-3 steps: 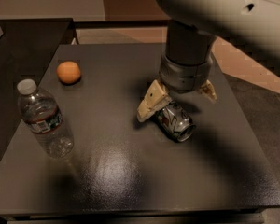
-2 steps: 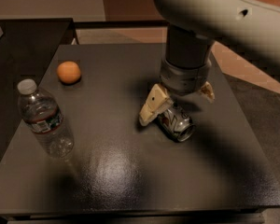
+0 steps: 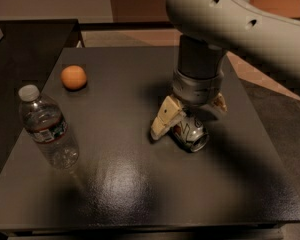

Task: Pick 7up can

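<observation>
The 7up can [image 3: 191, 134] lies on its side on the dark table [image 3: 140, 184], right of centre, silver with a little green and red showing. My gripper [image 3: 191, 113] comes down from above right over it. The fingers are open and straddle the can: the left fingertip [image 3: 163, 120] reaches the table beside the can's left end, and the right fingertip [image 3: 219, 102] sits behind its right side. The gripper body hides the can's upper part.
A clear plastic water bottle [image 3: 46, 126] stands near the table's left edge. An orange [image 3: 73, 77] lies at the back left. A darker table [image 3: 35, 39] adjoins at the far left. The arm's large white link [image 3: 240, 29] hangs over the back right.
The gripper has sunk slightly lower around the can. The can, bottle and orange have not moved.
</observation>
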### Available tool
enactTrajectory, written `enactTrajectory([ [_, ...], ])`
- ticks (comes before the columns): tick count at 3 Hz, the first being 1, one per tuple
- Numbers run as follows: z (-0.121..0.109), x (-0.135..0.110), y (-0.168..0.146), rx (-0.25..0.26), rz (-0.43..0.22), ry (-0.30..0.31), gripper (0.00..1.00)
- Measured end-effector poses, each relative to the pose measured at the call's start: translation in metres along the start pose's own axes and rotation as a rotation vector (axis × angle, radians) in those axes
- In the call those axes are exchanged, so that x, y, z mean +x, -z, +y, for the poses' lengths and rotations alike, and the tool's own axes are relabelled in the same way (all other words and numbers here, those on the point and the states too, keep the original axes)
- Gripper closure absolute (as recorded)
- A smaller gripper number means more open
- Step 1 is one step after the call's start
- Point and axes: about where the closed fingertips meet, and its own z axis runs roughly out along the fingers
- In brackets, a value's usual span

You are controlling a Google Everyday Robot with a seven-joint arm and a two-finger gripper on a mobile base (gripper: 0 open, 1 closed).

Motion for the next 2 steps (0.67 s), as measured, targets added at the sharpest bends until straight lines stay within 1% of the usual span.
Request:
enactTrajectory([
  [1,-0.0002,-0.0022,-0.0092,-0.007,-0.014,0.016,0.17],
  [2,-0.0017,-0.0053,-0.0124,-0.016,-0.015,0.025,0.41],
])
